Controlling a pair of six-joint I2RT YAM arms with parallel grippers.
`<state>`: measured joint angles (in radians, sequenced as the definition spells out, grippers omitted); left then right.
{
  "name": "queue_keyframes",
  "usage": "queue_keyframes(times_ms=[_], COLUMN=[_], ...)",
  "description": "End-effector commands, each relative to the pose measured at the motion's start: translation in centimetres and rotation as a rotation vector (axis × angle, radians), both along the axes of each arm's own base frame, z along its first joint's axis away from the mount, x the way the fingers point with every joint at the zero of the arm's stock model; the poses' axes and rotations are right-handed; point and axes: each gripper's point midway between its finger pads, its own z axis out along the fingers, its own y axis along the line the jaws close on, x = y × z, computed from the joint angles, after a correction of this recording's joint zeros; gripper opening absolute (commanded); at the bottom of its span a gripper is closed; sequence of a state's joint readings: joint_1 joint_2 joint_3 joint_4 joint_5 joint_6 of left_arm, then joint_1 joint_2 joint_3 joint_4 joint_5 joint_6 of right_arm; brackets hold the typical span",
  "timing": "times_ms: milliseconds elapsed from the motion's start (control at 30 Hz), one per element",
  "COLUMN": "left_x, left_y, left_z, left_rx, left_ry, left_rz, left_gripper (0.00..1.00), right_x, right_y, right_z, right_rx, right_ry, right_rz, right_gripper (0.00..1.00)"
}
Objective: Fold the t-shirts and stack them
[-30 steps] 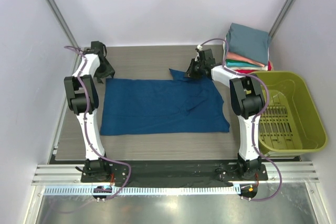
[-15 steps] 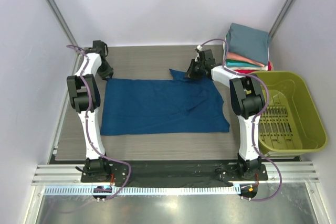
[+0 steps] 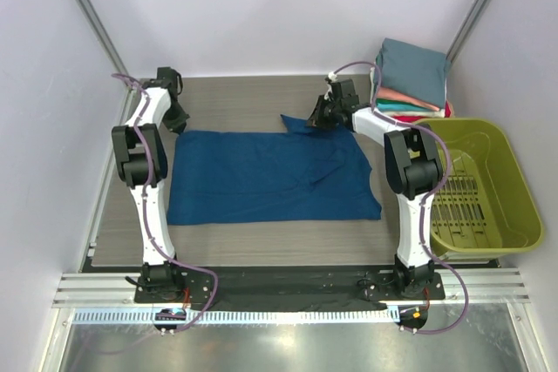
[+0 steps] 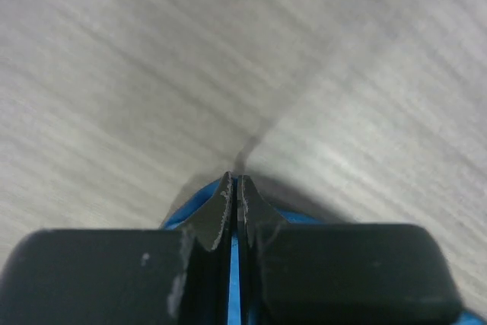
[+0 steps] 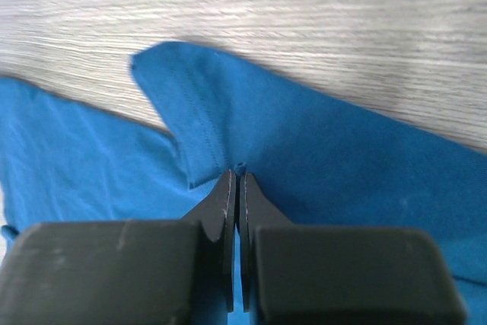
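Observation:
A blue t-shirt [image 3: 270,176] lies spread flat across the middle of the table, plain side up. My left gripper [image 3: 178,126] sits at its far left corner, shut on the cloth's edge; blue fabric [image 4: 234,279] shows between the pressed jaws [image 4: 234,185]. At the far right corner, by the sleeve [image 5: 190,119], my right gripper [image 3: 316,121] is shut on the shirt, a small pinch of cloth at its tips [image 5: 236,176]. A stack of folded t-shirts [image 3: 411,80], slate-teal on top with coral, white, green and red layers under it, rests at the back right.
An olive-green plastic basket [image 3: 501,206] stands at the right, beside the right arm. Bare wood-grain table [image 3: 244,102] lies behind the shirt and a strip of it [image 3: 261,241] in front. White walls close in on both sides.
My left gripper moved slightly toward the shirt's far left corner and closed on the cloth. The right gripper stayed shut on its corner; the shirt has not shifted.

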<state>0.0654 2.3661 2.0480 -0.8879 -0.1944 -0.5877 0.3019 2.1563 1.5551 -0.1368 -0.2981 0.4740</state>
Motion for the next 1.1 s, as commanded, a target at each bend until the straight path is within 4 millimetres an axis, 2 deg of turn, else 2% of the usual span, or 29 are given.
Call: queue_keyframes(times_ms=[0,33,67,100,167,200,233,267,300,333,367,433,467,500,533,567,600,667,700,733,767,800,833,900,933,1033,1067], left_x=[-0.9,-1.3,-2.1,-2.4,-2.5,-3.8,-4.0,-4.2,-5.1,-5.4,-5.4,-6.4,-6.5,-6.7,-7.4,-7.5,-7.6,-7.9,-8.0,-8.0,-8.0,-8.0,-8.1,-8.2,-8.2,-8.2,-8.2], left_y=[0.4,0.0,-0.3,-0.4,-1.0,-1.0,-1.0,-0.9,-1.0,-1.1,-1.1,-1.1,-1.0,-0.8,-0.8,-0.6,-0.5,-0.2,0.0,0.3,0.6,0.8,0.9,1.2,1.3,1.4,1.5], left_z=[5.5,5.6,4.7,5.8,6.2,5.4,6.6,6.9,7.2,7.4,7.7,7.5,8.5,8.7,8.1,8.8,8.9,9.0,8.9,8.8,8.9,8.6,8.5,7.9,7.7,7.1,7.0], left_rx=[0.03,0.004,-0.008,-0.021,-0.043,-0.043,-0.041,-0.038,-0.04,-0.048,-0.051,-0.05,-0.048,-0.037,-0.033,-0.026,-0.016,-0.005,0.004,0.028,0.038,0.049,0.064,0.077,0.082,0.094,0.094], left_ry=[-0.083,-0.092,-0.081,-0.115,-0.156,-0.135,-0.167,-0.187,-0.193,-0.209,-0.233,-0.237,-0.27,-0.279,-0.268,-0.296,-0.305,-0.317,-0.317,-0.315,-0.32,-0.311,-0.305,-0.291,-0.29,-0.289,-0.29], left_rz=[0.034,0.05,0.058,0.068,0.076,0.085,0.087,0.102,0.108,0.112,0.117,0.13,0.134,0.142,0.146,0.151,0.156,0.162,0.165,0.168,0.17,0.169,0.169,0.17,0.17,0.169,0.17], left_gripper=[0.0,0.0,0.0,0.0,0.0,0.0,0.0,0.0,0.0,0.0,0.0,0.0,0.0,0.0,0.0,0.0,0.0,0.0,0.0,0.0,0.0,0.0,0.0,0.0,0.0,0.0,0.0], right_x=[0.8,0.7,0.5,0.2,-0.3,-0.5,-1.1,-1.3,-1.9,-2.3,-2.7,-3.9,-4.5,-5.2,-5.7,-6.2,-6.9,-7.8,-8.4,-9.1,-9.6,-10.2,-10.6,-11.6,-12.1,-13.4,-13.9], right_y=[0.5,0.5,0.4,0.2,-0.3,-0.5,-1.0,-1.4,-1.9,-2.0,-2.3,-2.6,-2.8,-3.2,-3.4,-3.7,-4.1,-4.5,-4.7,-5.2,-5.5,-5.9,-6.6,-7.0,-7.2,-7.6,-7.7], right_z=[7.8,8.1,8.4,8.3,9.4,9.5,9.9,10.0,9.4,9.5,10.5,10.0,11.0,10.4,10.5,11.5,10.9,11.0,12.0,11.4,11.6,10.9,12.0,11.4,12.2,11.4,11.8], right_rx=[0.042,0.04,0.038,0.034,0.024,0.019,0.011,0.004,-0.005,-0.008,-0.004,-0.007,-0.003,-0.011,-0.012,-0.011,-0.021,-0.021,-0.016,-0.031,-0.036,-0.05,-0.057,-0.067,-0.063,-0.068,-0.064], right_ry=[-0.161,-0.166,-0.171,-0.168,-0.188,-0.19,-0.196,-0.194,-0.178,-0.177,-0.192,-0.176,-0.195,-0.178,-0.179,-0.199,-0.188,-0.188,-0.212,-0.201,-0.206,-0.19,-0.218,-0.203,-0.219,-0.189,-0.194], right_rz=[0.014,0.017,0.016,0.015,0.008,0.007,0.0,-0.009,-0.014,-0.016,-0.022,-0.021,-0.022,-0.029,-0.034,-0.04,-0.05,-0.058,-0.063,-0.073,-0.08,-0.091,-0.116,-0.124,-0.129,-0.13,-0.128], right_gripper=[0.01,0.01,0.01,0.01,0.01,0.01,0.01,0.01,0.01,0.01,0.01,0.01,0.01,0.01,0.01,0.01,0.01,0.01,0.01,0.01,0.01,0.01,0.01,0.01,0.01,0.01,0.01])
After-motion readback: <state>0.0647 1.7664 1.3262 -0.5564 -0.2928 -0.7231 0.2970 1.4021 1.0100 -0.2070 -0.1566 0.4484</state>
